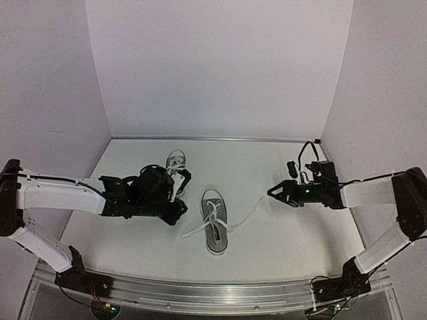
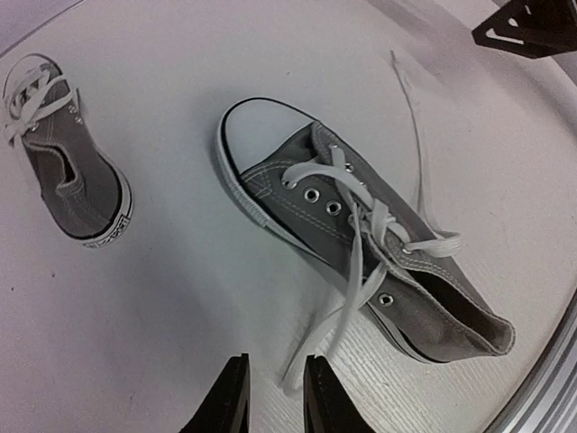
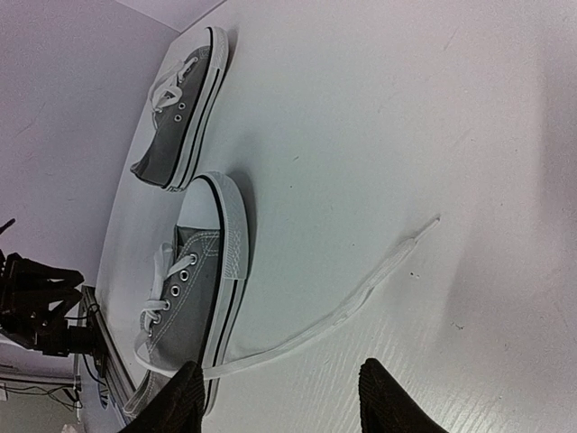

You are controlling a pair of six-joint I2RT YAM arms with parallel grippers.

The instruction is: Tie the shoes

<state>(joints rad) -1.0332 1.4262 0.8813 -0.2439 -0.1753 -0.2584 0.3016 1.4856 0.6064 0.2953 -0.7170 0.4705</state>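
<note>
though unreadable, heel mark (image 2: 110, 229) on shoe (image 2: 68, 171)

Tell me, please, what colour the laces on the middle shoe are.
White laces, clearest in the left wrist view.

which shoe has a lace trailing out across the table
The nearer central shoe: its white lace stretches toward the right gripper; the farther shoe has laces only on top.

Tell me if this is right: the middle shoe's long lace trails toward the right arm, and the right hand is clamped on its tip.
No. The right hand is open and holds nothing; the lace does trail that way, but its tip lies loose on the table. The right wrist view shows it.
</note>
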